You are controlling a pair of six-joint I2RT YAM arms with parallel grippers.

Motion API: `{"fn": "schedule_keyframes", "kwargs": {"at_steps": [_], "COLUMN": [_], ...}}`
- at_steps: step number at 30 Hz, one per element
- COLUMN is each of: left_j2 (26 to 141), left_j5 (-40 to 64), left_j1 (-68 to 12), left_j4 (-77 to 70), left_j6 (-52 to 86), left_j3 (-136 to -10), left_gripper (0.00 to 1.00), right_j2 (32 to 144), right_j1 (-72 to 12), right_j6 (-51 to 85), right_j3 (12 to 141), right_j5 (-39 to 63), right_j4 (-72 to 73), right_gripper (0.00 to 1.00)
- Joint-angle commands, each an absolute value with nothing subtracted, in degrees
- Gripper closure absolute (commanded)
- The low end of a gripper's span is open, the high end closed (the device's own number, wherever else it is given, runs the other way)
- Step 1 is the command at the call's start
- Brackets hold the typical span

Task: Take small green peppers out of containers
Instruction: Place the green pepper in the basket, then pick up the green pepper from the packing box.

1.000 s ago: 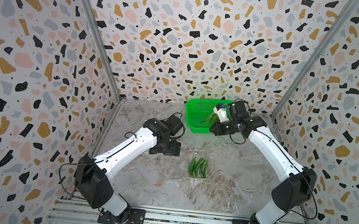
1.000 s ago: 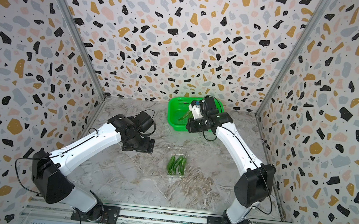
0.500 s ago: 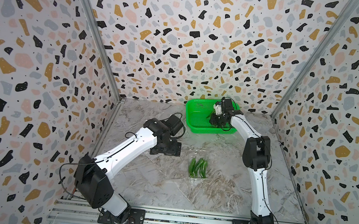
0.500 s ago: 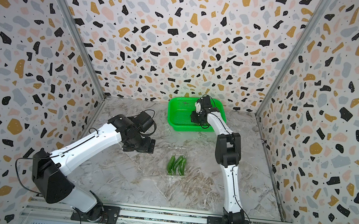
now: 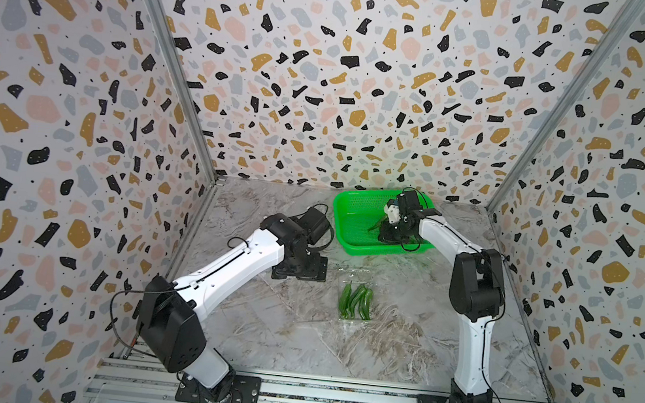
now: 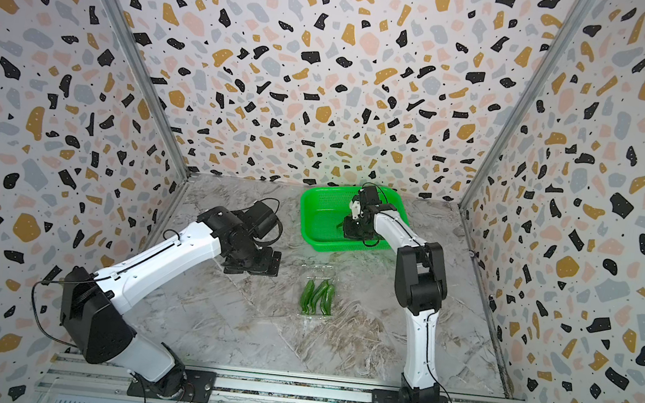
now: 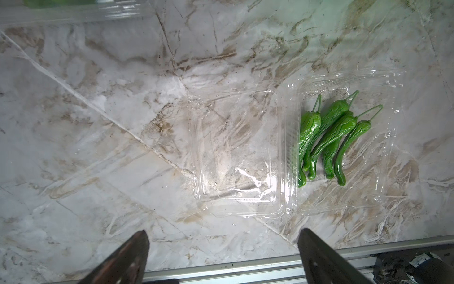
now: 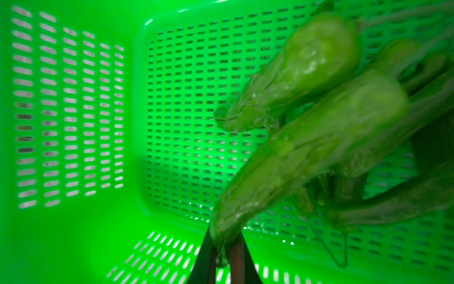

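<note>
Both top views look down from high up onto the whole counter [image 5: 296,344], sharing nearly everything. The left wrist camera looks down past the left fingers [image 7: 127,258] at the clear container [image 7: 233,152] beyond them, which both top views also show. The right wrist camera sits close behind the right fingers [image 8: 237,260], facing into the green basket [image 8: 73,110].

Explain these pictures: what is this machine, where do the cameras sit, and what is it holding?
The machine is two robot arms, the left arm and the right arm, mounted at the front of a marble table, each ending in a two-fingered gripper. Two pictures look down on the whole scene; two come from cameras on the wrists. On the table stand a green basket and an opened clear container with several small green peppers inside. The left gripper is open and empty. The right gripper, inside the basket, pinches one pepper by its tip.
</note>
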State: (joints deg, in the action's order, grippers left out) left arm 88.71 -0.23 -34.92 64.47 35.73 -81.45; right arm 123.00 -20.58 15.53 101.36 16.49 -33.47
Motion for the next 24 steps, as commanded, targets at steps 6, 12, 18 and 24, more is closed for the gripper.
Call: {"fn": "schedule_keyframes", "kwargs": {"at_steps": [6, 12, 18, 24], "left_j2": [89.5, 88.6, 88.5, 88.3], "left_j5": [0.3, -0.5, 0.5, 2.2], "left_j1": [-34.5, -34.4, -32.9, -32.5], "left_j4": [64.1, 63.9, 62.8, 61.5], "left_j6": [35.0, 35.9, 36.1, 36.5], "left_j3": [-83.4, -83.6, -83.1, -81.1], "left_gripper": [0.04, 0.04, 0.04, 0.04], "right_j2": [114.4, 104.5, 94.7, 90.7], "right_j1": [-22.5, -23.7, -31.0, -38.6], "right_j6": [13.3, 11.6, 12.0, 16.6], "right_j3": [104.1, 99.9, 84.3, 70.3], "right_j5": [13.6, 17.5, 20.6, 21.6], "right_j4": [-41.9, -49.0, -50.0, -43.9], "right_gripper": [0.36, 0.34, 0.34, 0.38]}}
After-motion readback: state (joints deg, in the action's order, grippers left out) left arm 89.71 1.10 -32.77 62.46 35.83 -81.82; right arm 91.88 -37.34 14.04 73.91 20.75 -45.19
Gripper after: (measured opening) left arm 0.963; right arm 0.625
